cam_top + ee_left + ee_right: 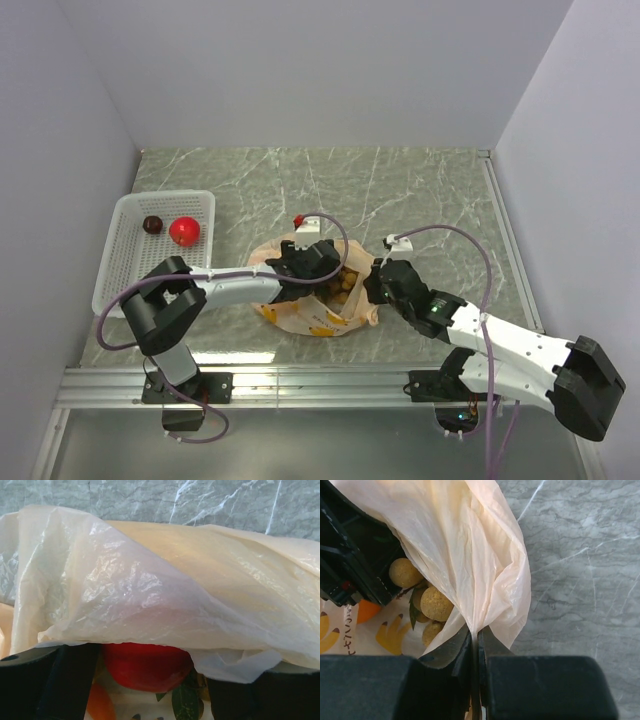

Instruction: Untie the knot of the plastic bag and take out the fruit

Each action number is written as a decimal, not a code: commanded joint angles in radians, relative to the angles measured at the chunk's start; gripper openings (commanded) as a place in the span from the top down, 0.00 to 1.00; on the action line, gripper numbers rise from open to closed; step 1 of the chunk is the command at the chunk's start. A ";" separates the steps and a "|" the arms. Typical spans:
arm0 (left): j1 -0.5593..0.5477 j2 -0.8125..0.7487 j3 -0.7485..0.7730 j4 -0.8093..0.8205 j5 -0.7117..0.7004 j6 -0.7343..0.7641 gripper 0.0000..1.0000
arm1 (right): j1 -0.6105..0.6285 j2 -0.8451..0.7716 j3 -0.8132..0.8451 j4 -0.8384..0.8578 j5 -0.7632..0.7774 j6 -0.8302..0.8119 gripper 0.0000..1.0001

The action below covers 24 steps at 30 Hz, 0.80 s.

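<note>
Plastic bag: the plastic bag (300,318) lies slumped in the middle of the bench (420,190), between the two arms, its mouth gaping toward the right and far side.
Knot: no tied lump shows in any view; with the mouth this wide, I judge the knot undone.
Left hand: the left hand (318,262) sits inside the mouth under a fold of film. Its fingers (45,680) stand spread, one on each side of a red fruit (147,665), and are not closed on it as far as the wrist view shows.
Right hand: the right hand (475,642) is pressed together on the bag's right lip, pinching a thin fold of film and holding it up.
Key relation: the red fruit lies straight ahead of the left hand, between its fingers. It is round, so there is no long axis to line up with. The left hand is much the nearer; the right is busy with the lip.
Other fruit in the bag: a tan cluster (435,605) with a green leaf (413,611) lies just inside the held lip. An orange (367,611) lies beside it, partly hidden by the left hand.
Fruit out of the bag: a second red fruit (184,231) and a dark maroon fruit (152,224) lie in the white basket (120,280), well to the left.
Next move, judged: close on the red fruit and draw it out toward the basket. The film draped over the fingers may drag along.
Writing: there are yellow banana-shaped prints (395,632) on the bag. Small characters beside them are too blurred to read, and no brand is legible.
</note>
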 commanded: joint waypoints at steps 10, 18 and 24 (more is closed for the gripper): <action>-0.003 -0.116 -0.068 0.026 -0.011 0.015 0.70 | 0.012 0.006 0.014 0.025 0.038 0.001 0.87; -0.023 -0.357 -0.166 -0.056 0.255 0.087 0.77 | 0.007 0.008 0.052 -0.030 0.136 -0.019 0.88; -0.026 -0.537 -0.232 -0.078 0.506 0.172 0.76 | 0.006 0.044 0.088 -0.044 0.168 -0.028 0.88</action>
